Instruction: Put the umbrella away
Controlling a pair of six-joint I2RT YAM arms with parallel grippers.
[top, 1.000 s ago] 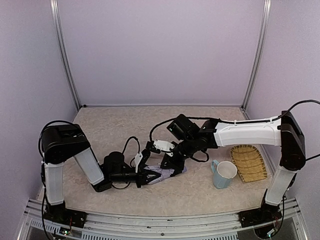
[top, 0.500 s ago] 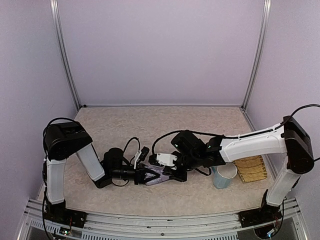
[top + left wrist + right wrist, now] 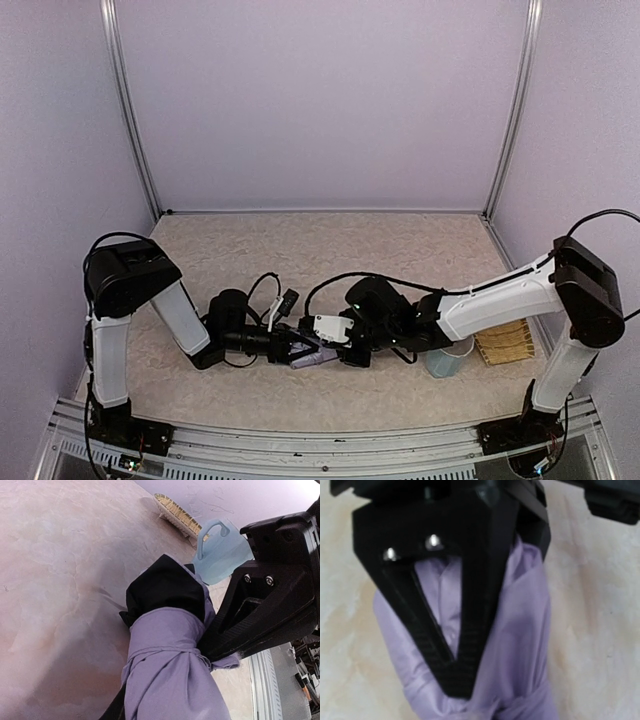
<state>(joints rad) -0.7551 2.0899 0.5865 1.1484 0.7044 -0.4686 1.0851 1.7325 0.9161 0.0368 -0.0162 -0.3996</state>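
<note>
Noticed a fair bit of movement over the last second: got the right arm dropped low and stretched leftward across the front of the worktop [image 3: 300,250], now covering part of the pale blue mug [image 3: 447,362] and the woven basket [image 3: 505,342], with the umbrella [image 3: 306,358] brought down too, sitting front-middle between the two hands. Can see the right hand [image 3: 454,686] with its fingers closed tip to tip, pressed against the lavender fabric right by the tie strap wrapped round the bundle; can't tell whether any fold is actually pinched in there. Found the left hand [image 3: 284,349] at the umbrella's other end, facing the right one, with the bundle running straight out from it in the wrist view. Those fingers sit about a third open, but can't make out whether they're gripping, tbh. Spotted black lining poking out of the folded canopy's far end, toward the mug.
</note>
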